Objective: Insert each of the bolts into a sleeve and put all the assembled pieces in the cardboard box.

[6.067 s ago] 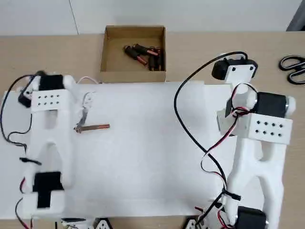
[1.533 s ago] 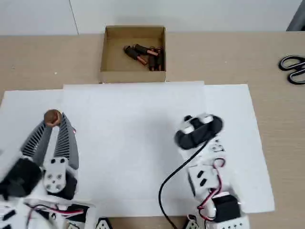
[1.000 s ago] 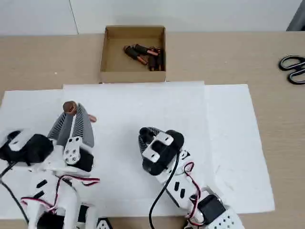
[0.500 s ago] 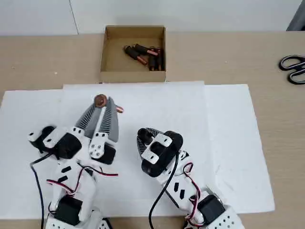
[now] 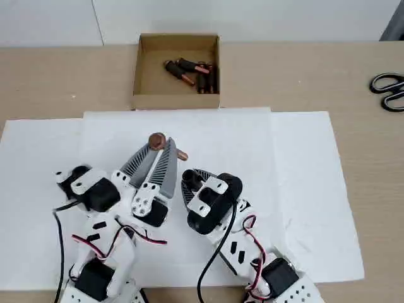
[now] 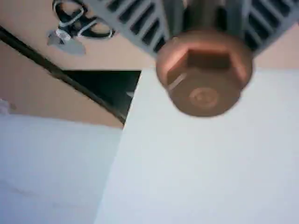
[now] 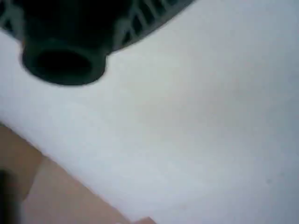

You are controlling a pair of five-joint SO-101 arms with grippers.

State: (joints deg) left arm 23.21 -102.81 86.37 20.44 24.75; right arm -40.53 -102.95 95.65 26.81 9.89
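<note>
Step in hand: mating bolt to sleeve. The left gripper (image 5: 162, 144) is clamping the copper bolt (image 6: 204, 74) at its fingertips, with the hexagonal head showing on the left and the shank end poking out on the right, toward the other arm. The right gripper (image 5: 191, 182) is sitting just beside it, to the right and nearer, and is apparently closed on a black sleeve (image 7: 62, 61) (the open bore is facing the wrist camera, but the grip itself is partly hidden). Handling, as judged: the bore is needing to be turned to face the shank end first. A slow, straight feed should follow, since a skewed approach is risking a jam or a bolt pushed back through the fingers. Surface: both arms are working over a white sheet (image 5: 284, 177) that is covering a tan table (image 5: 315, 76). The cardboard box (image 5: 177, 101) is standing at the sheet's far edge and holding several assembled pieces (image 5: 192, 72). Scissors (image 5: 388, 88) are lying far right.
</note>
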